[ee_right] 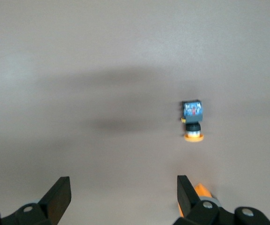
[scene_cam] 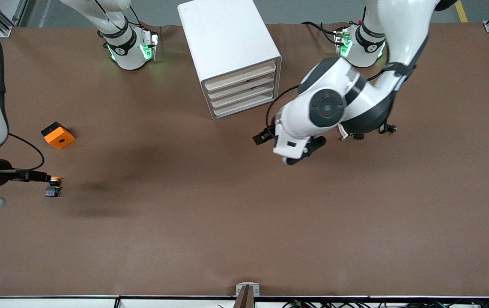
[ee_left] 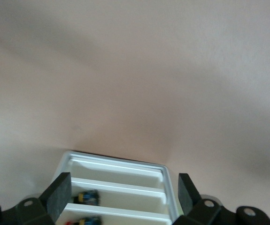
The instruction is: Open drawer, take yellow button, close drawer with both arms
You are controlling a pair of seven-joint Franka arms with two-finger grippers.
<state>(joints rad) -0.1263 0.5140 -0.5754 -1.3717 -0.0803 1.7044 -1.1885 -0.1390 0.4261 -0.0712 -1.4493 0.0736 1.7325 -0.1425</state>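
Brown covers the whole table (scene_cam: 244,222). On it lies the button (scene_cam: 53,186), on its side, with its orange cap and dark blue body. It is near the right arm's end of the table, and it is closer to the front camera than the orange block (scene_cam: 58,135) with the black hole.

In the right wrist view, the right gripper (ee_right: 120,187) hangs over the table by the button (ee_right: 192,122). Its two black fingers (ee_right: 59,194) are spread wide apart. They hold nothing, and the button is not touching them. A bit of the orange block (ee_right: 201,191) peeks out beside one finger.

At the top of the table, between the two arm bases, stands the white cabinet (scene_cam: 223,34). From the front, its four pale drawers (scene_cam: 242,92) look pushed in.

The left gripper (ee_left: 120,187) is over the table in front of the cabinet, a bit toward the left arm's end. Its fingers (ee_left: 185,192) are wide apart too, and nothing is in them. Its wrist view shows the front of the white cabinet (ee_left: 116,159), with its drawers in rows. Small blue and yellow parts (ee_left: 87,197) sit in those rows. From the front, the cabinet is in plain view.
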